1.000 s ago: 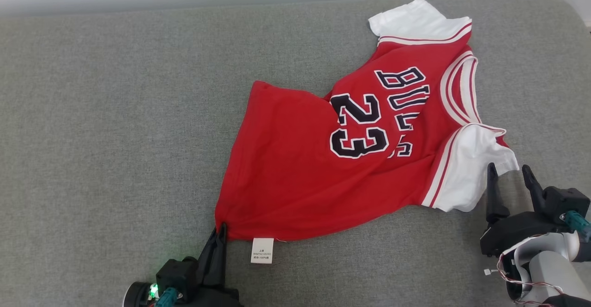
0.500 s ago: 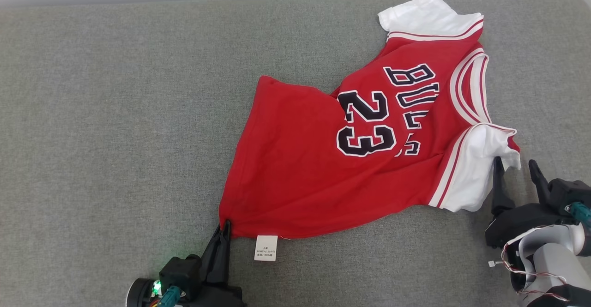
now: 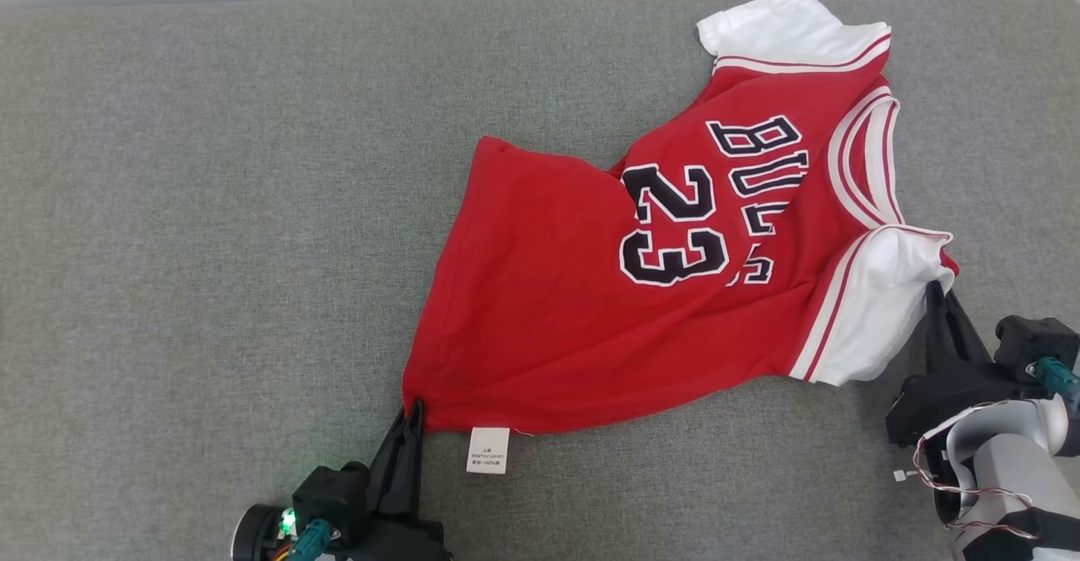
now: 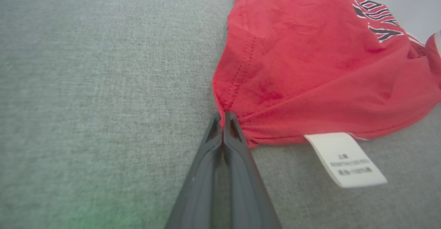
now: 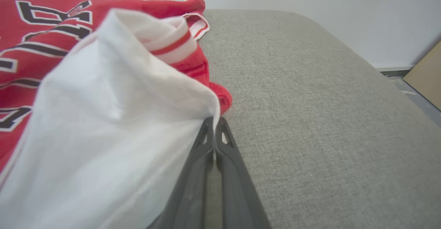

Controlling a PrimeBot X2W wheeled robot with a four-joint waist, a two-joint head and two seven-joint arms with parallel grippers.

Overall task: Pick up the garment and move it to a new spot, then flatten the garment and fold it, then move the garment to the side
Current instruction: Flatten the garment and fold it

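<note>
The garment (image 3: pixel 591 291) is a red jersey with white sleeves, black "BULLS" lettering and the number 23, spread loosely on the grey cushion (image 3: pixel 211 207). My left gripper (image 3: pixel 413 411) is shut on the jersey's near hem corner; the left wrist view shows its tips (image 4: pixel 224 116) pinching the red hem (image 4: pixel 237 84), with a white care label (image 4: pixel 344 158) beside them. My right gripper (image 3: pixel 936 291) is shut on the edge of the near white sleeve (image 3: pixel 877 308). In the right wrist view its tips (image 5: pixel 214 121) clamp that sleeve (image 5: pixel 103 118).
The grey cushion's rounded right edge (image 3: pixel 1055 38) lies close to the right arm, with a pale wall (image 5: pixel 310 1) and a strip of floor (image 5: pixel 413 94) beyond it. Bare grey fabric stretches to the jersey's left.
My right gripper moved forward to the near white sleeve and closed on its edge. The left gripper keeps its hold on the hem corner. The camera shifted slightly.
</note>
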